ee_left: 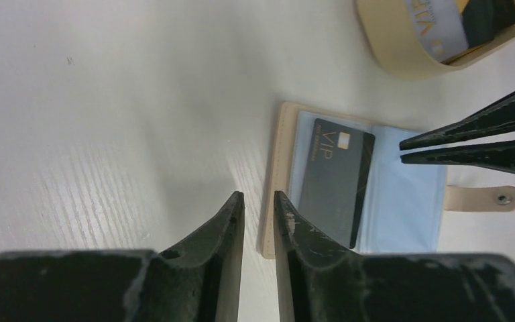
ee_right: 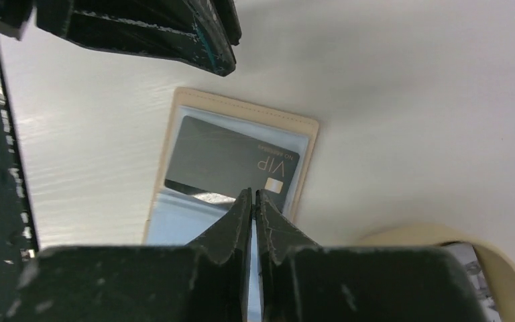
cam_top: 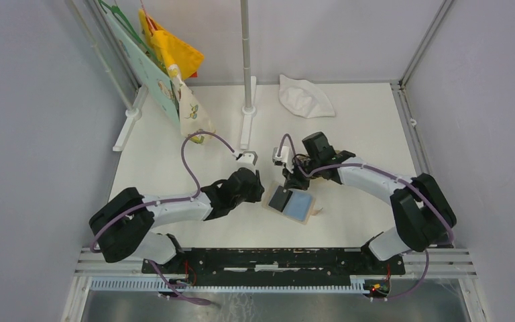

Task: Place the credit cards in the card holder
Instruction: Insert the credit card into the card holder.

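White tabletop (cam_top: 349,134): beige card holder (cam_top: 290,203) lying open, black VIP card (ee_left: 335,180) on its blue lining. Left gripper (ee_left: 259,201) slightly parted, empty, beside holder's edge; right gripper (ee_right: 253,194) seemingly pinched closed over card.

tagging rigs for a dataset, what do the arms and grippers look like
The left arm and right arm match: white links, bulky black joints, a purple cable looping along each. The left gripper and right gripper each have two tapered black fingers with pale scuffs.
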`<state>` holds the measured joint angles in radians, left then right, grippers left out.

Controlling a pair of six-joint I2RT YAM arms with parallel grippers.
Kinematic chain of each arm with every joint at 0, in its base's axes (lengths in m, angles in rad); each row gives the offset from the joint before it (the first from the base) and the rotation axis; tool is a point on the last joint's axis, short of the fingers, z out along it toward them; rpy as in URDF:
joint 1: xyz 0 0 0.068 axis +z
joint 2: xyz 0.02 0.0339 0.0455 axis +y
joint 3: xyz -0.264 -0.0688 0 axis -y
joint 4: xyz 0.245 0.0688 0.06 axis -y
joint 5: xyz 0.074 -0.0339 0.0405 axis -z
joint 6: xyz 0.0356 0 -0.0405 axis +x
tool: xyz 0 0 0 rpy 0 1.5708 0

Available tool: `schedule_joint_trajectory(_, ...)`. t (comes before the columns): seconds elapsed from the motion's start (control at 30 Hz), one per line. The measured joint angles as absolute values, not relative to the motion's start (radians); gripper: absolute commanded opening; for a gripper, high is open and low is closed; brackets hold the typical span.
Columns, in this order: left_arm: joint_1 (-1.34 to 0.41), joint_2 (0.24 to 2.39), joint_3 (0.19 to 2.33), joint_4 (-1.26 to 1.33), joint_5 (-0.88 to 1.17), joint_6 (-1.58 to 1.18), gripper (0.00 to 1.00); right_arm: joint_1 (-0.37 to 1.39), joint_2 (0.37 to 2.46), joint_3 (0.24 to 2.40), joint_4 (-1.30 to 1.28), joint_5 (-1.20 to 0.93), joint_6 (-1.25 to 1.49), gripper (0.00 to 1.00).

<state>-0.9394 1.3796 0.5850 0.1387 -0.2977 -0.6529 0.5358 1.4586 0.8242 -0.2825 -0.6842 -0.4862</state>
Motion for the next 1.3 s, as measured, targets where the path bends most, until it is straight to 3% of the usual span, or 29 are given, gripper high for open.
schedule_joint_trajectory(0.37,-0.915,1.484,0.585,0.154,-0.282,-0.648,0.28,0.611,1.588,0.875,-0.405,-0.374,-0.636,0.09)
schedule_joint_trajectory(0.87,-0.913,1.513,0.522,0.302,-0.188,-0.649,0.27,0.688,1.672,0.937,-0.413,-0.342,-0.653,0.12)
schedule_joint_trajectory(1.3,-0.911,1.351,0.418,0.279,-0.182,-0.664,0.28,0.720,1.655,0.942,-0.430,-0.353,-0.670,0.20)
